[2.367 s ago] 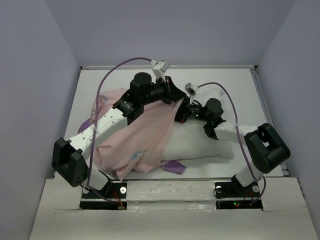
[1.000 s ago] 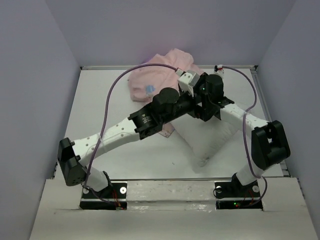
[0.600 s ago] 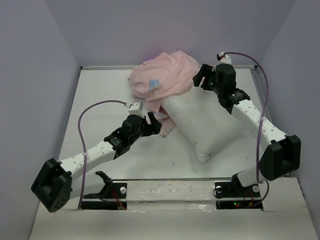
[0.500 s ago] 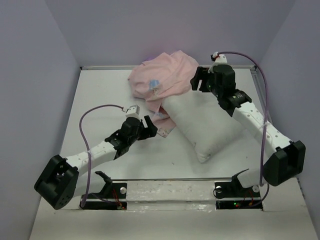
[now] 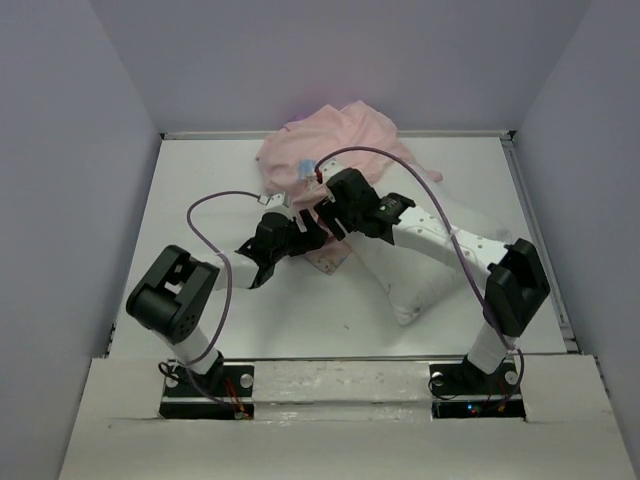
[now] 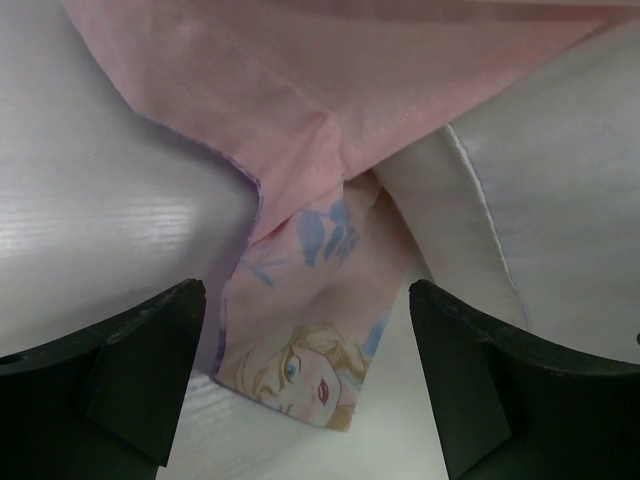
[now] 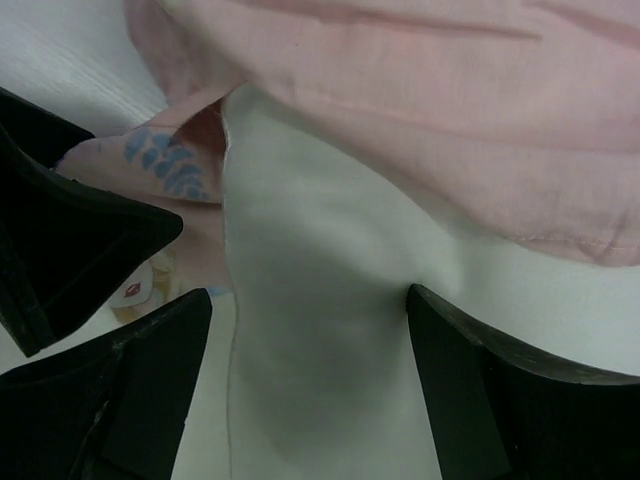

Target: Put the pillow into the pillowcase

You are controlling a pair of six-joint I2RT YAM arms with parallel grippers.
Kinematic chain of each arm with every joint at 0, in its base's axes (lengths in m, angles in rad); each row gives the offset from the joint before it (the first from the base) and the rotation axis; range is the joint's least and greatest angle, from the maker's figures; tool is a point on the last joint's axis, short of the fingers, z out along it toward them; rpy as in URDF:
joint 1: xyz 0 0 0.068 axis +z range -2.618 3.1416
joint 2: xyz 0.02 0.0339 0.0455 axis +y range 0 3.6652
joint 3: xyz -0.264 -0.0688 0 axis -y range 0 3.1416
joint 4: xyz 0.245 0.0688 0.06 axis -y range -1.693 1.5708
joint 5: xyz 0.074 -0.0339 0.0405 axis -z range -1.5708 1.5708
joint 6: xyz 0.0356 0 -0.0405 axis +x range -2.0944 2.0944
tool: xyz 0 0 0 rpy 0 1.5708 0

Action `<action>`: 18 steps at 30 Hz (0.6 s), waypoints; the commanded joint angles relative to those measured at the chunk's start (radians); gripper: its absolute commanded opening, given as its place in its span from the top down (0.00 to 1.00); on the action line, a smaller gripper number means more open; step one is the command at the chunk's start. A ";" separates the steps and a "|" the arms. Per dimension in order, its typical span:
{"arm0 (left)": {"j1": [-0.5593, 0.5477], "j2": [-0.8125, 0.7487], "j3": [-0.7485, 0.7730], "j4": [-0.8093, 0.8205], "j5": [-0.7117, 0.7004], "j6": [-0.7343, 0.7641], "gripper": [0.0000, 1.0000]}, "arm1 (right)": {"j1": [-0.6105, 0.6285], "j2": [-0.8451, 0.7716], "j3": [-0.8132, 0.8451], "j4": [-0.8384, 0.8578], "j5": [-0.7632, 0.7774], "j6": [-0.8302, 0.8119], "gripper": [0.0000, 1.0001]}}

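Observation:
The pillowcase (image 5: 330, 145) lies bunched, pink side up, at the back of the table, draped over the far end of the white pillow (image 5: 425, 270). The pillow lies slantwise at centre right. A printed corner of the pillowcase (image 6: 300, 365) sticks out beside the pillow (image 6: 540, 220). My left gripper (image 5: 316, 238) hovers open over that corner (image 6: 310, 385), touching nothing. My right gripper (image 5: 335, 213) is open just above the pillow's left end (image 7: 315, 390), with the pink pillowcase hem (image 7: 450, 120) right beyond its fingertips.
The two grippers are close together; a left finger (image 7: 70, 250) shows in the right wrist view. White table (image 5: 220, 200) with a raised rim at the back and sides. Grey walls enclose it.
The pillowcase was let go at the back, over the pillow's end. Both arms have swung in to the pillow's left end. The right gripper has opened.

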State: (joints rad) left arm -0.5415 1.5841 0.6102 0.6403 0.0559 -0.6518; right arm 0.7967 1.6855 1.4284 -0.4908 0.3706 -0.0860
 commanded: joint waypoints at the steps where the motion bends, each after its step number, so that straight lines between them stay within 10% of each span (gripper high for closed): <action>1: 0.017 0.091 0.043 0.179 0.038 0.000 0.12 | 0.026 0.058 0.119 -0.008 0.137 -0.089 0.15; 6: 0.020 0.212 0.075 0.295 0.047 -0.034 0.39 | 0.047 0.210 0.194 -0.008 0.231 -0.080 0.10; 8: 0.018 0.237 0.077 0.364 0.058 -0.052 0.68 | 0.047 0.285 0.213 -0.008 0.286 -0.051 0.19; 9: 0.018 0.252 0.076 0.387 0.065 -0.063 0.78 | 0.038 0.310 0.246 -0.009 0.300 -0.032 0.34; 11: 0.018 0.258 0.071 0.444 0.093 -0.095 0.94 | 0.029 0.370 0.297 -0.011 0.292 0.011 1.00; 18: -0.009 0.166 -0.006 0.574 0.206 -0.160 1.00 | -0.053 0.304 0.331 0.096 -0.059 0.284 1.00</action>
State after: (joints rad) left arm -0.5251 1.8469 0.6487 1.0351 0.1753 -0.7616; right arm 0.8036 2.0605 1.7199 -0.5152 0.5175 0.0101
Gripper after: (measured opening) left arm 0.030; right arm 0.067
